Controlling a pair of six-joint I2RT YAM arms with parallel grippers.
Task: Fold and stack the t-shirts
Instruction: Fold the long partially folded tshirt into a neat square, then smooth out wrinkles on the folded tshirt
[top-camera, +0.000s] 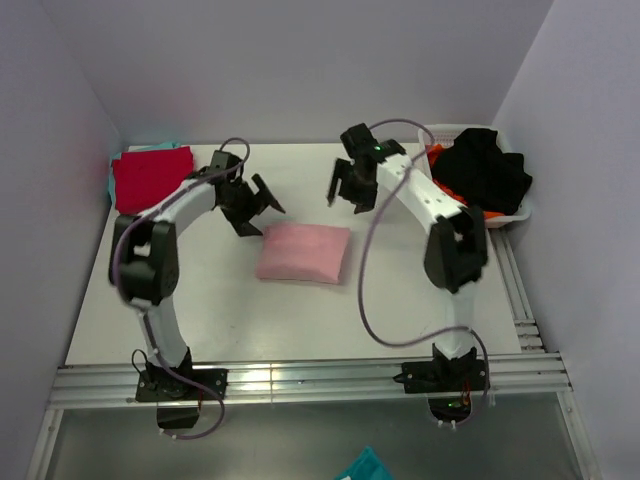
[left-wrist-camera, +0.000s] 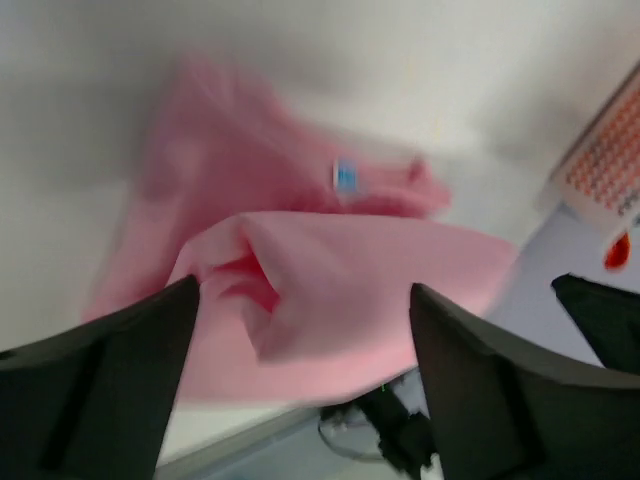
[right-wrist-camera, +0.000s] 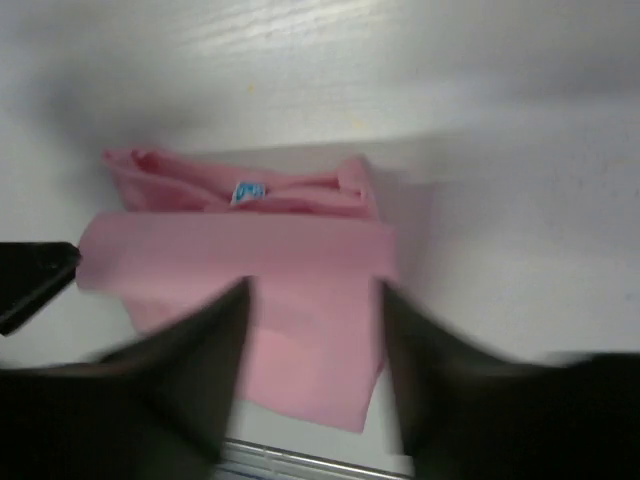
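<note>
A light pink t-shirt lies folded into a rectangle mid-table, seen also in the left wrist view and the right wrist view. A red t-shirt lies folded at the far left on top of a teal t-shirt, of which only an edge shows. My left gripper hovers open just above the pink shirt's back left corner, holding nothing. My right gripper hangs open above the table behind the pink shirt, with nothing between its fingers.
A white basket at the back right holds black clothing and something orange. A teal cloth shows at the bottom edge, below the table's metal front rail. Walls close in left, back and right.
</note>
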